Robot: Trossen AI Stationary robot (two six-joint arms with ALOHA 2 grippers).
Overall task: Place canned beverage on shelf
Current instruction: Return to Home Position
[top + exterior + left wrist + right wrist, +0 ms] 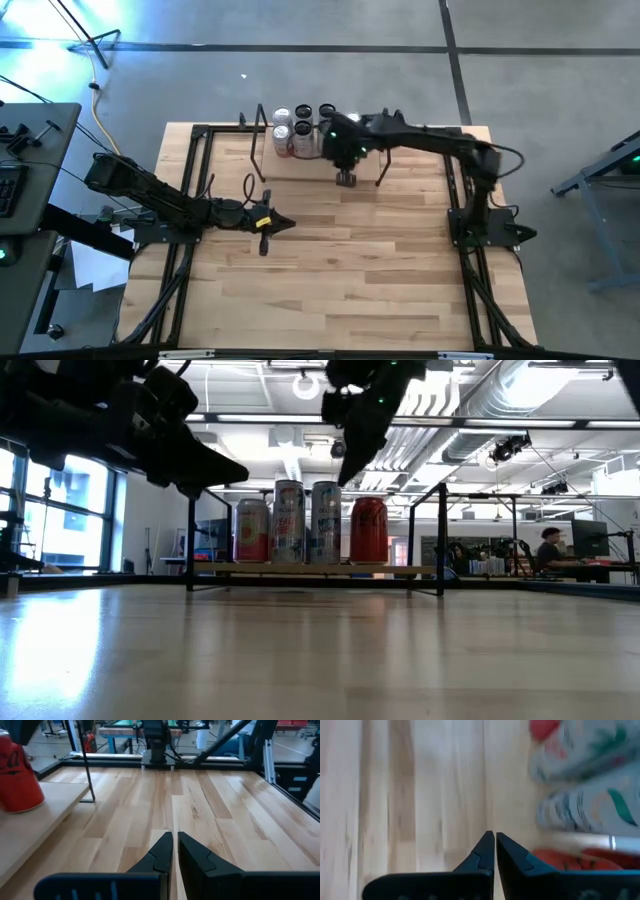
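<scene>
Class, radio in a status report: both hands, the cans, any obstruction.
Left hand shut, empty, over the table. Right hand shut, empty, high before the shelf. Cans upright on shelf. Nothing in the way.

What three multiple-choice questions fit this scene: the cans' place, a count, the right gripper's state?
1. Where do the cans stand? A on the shelf; B in a box; C on the floor.
2. How many cans show side by side in the low view? A two; B four; C six.
3. The right gripper is: A wide open; B shut on a can; C shut, empty.
A: they line the plank. B: two white-blue flanked by a white-and-pink and a red. C: its fingers meet with nothing between.
</scene>
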